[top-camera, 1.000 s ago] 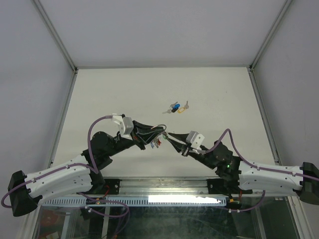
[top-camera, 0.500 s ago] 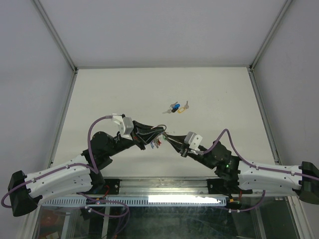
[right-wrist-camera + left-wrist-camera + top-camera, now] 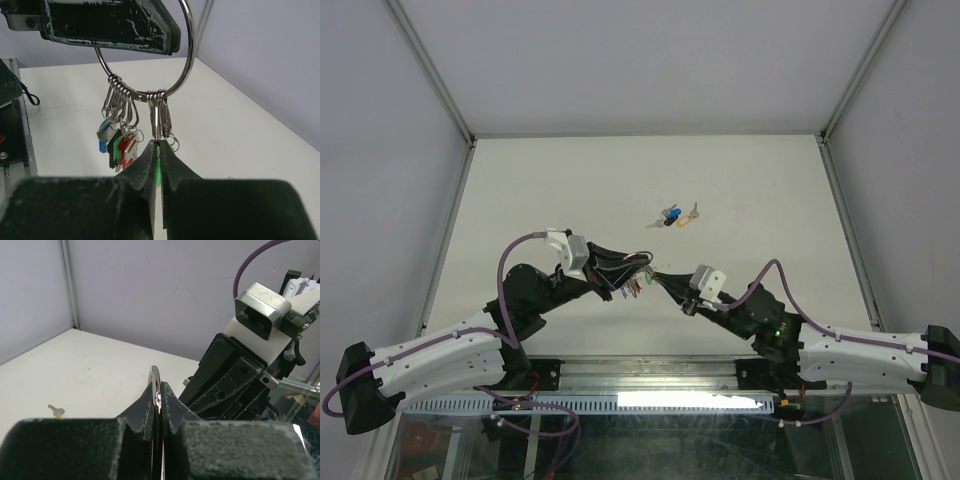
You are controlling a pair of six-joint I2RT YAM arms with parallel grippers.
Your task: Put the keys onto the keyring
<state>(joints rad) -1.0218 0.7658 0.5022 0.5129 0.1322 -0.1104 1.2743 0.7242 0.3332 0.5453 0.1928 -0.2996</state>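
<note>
Silver keyring (image 3: 190, 50) upright, clips (image 3: 161, 112) beneath

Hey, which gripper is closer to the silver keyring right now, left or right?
Left. The left gripper is clamped on the keyring itself, at its top; the right gripper sits just below it, pinching the lower end of a metal clip hanging from it.
</note>
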